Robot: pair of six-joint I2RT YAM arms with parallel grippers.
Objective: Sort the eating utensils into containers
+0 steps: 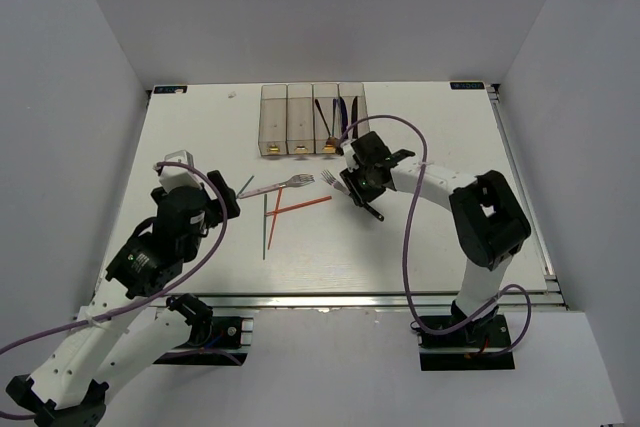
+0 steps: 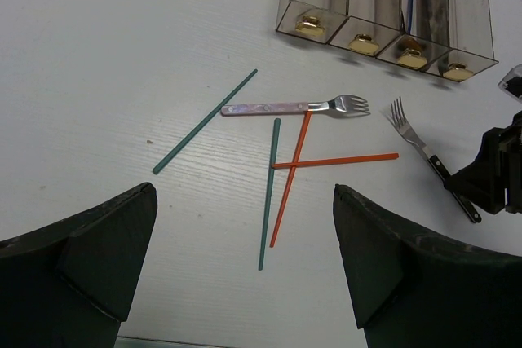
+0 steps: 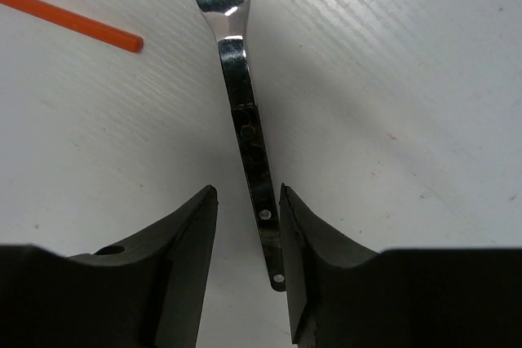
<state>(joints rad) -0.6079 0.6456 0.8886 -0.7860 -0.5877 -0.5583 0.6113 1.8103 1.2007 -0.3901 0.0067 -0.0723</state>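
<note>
Though tines cropped at wrist-view top, dark-handled fork (image 3: 245,124) lies flat on table (image 1: 460,147) near containers (image 1: 275,119); right gripper (image 3: 245,195) straddles handle, unclamped; left gripper (image 2: 245,193) spread, empty.

The right tool (image 3: 247,195) is straddling the dark handle of a fork (image 3: 235,63) lying on the counter (image 3: 400,87). A red chopstick (image 3: 73,20) is lying near the tines.
</note>
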